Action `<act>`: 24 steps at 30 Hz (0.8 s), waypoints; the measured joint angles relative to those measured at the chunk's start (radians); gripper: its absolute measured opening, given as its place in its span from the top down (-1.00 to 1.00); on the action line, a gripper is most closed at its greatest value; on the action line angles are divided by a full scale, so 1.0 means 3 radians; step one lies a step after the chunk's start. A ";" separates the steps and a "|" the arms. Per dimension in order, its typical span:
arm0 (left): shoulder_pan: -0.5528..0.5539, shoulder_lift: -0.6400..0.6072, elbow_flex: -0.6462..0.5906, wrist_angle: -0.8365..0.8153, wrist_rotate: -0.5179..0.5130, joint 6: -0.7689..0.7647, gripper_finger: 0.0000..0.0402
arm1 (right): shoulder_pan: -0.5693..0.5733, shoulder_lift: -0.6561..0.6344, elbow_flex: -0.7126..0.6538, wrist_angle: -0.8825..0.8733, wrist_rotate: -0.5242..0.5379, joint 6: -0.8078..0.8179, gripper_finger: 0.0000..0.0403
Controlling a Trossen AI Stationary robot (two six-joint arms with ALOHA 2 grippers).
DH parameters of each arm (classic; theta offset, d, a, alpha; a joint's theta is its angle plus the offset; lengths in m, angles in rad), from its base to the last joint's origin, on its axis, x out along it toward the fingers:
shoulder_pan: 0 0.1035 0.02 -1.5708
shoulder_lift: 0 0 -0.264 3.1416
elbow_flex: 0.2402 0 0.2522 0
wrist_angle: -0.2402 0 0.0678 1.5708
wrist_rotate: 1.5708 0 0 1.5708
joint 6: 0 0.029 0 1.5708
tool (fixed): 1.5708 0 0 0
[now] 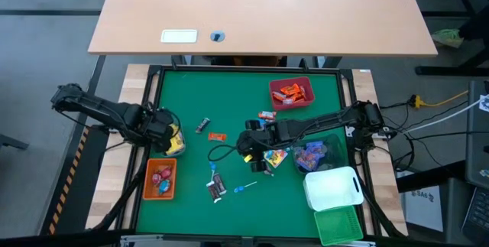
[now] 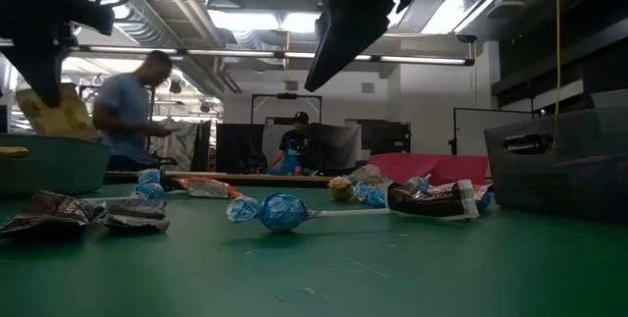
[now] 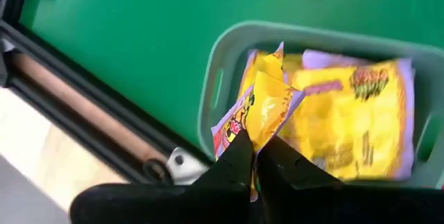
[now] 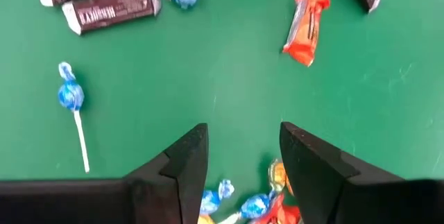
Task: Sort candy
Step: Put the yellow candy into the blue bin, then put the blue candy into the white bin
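My left gripper (image 3: 253, 144) is shut on a yellow candy packet (image 3: 260, 106) above a pale grey-green bin (image 3: 229, 50) at the table's left (image 1: 174, 141), where more yellow packets (image 3: 347, 120) lie. My right gripper (image 4: 239, 141) hangs open over the green mat near the table's middle (image 1: 246, 146), touching nothing. Below it lie an orange candy (image 4: 305, 26), two brown bars (image 4: 104, 5), blue lollipops (image 4: 69, 96) and a small heap of blue and orange sweets (image 4: 257, 203). My left gripper pinches the yellow packet by its upper end (image 3: 244, 135) between its two fingers, coming steeply from above. The packet hangs below the fingers over the bin (image 2: 54, 111). Whether its lower end touches the packets in the bin, I cannot tell.
An orange bin (image 1: 160, 178) with pink and red sweets stands near the left front. A red bin (image 1: 292, 92) with orange candies stands at the far right. A clear bin (image 1: 317, 154), a white bin (image 1: 334, 188) and a green bin (image 1: 340, 224) line the right side. People stand beyond the table.
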 joint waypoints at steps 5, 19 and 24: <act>0.0000 0.0002 -0.0052 0.0261 -0.0114 -0.0137 0.82 | 0.0000 -0.0001 0.0000 -0.0226 -0.0001 0.0001 0.12; 0.0000 0.0000 -0.0053 0.0363 -0.0069 -0.0143 0.41 | 0.0025 -0.0001 -0.0005 -0.1239 -0.0300 0.0235 0.12; 0.0000 0.0000 -0.0053 0.0493 0.0093 -0.0118 0.41 | 0.0004 -0.0001 -0.0006 -0.1432 -0.0050 -0.0063 0.12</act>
